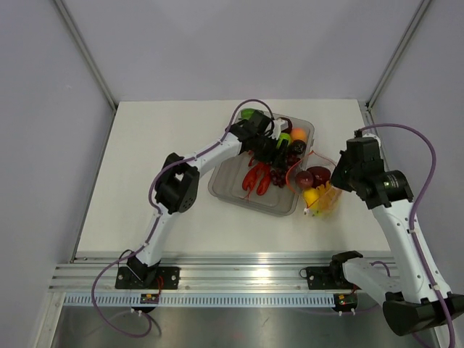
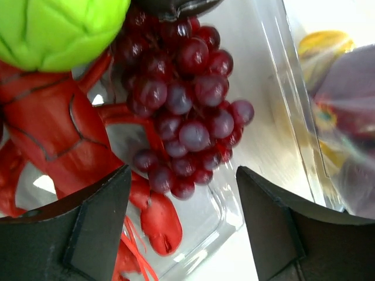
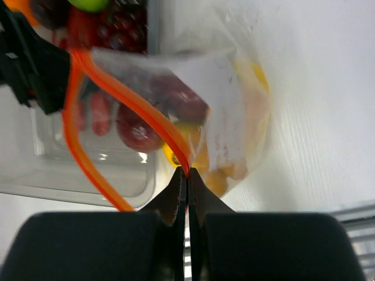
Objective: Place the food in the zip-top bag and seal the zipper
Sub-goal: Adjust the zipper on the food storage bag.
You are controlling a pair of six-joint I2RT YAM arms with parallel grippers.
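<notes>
My left gripper (image 2: 184, 216) is open and empty, its jaws wide apart just above purple grapes (image 2: 187, 111) in the clear tray (image 2: 281, 76). A red lobster (image 2: 53, 134) and a green pepper (image 2: 58, 29) lie beside the grapes. From above, the left gripper (image 1: 279, 156) hangs over the tray's middle. My right gripper (image 3: 187, 172) is shut on the orange-red zipper (image 3: 135, 105) of the zip-top bag (image 3: 234, 117), holding its mouth open toward the tray. The bag (image 1: 320, 192) holds a dark red fruit (image 3: 176, 99) and a yellow banana (image 3: 205, 161).
The rigid clear tray (image 1: 232, 190) stands mid-table with an orange (image 1: 298, 134) at its far end. The bag lies just right of the tray. Grey walls stand at the table's left, right and back.
</notes>
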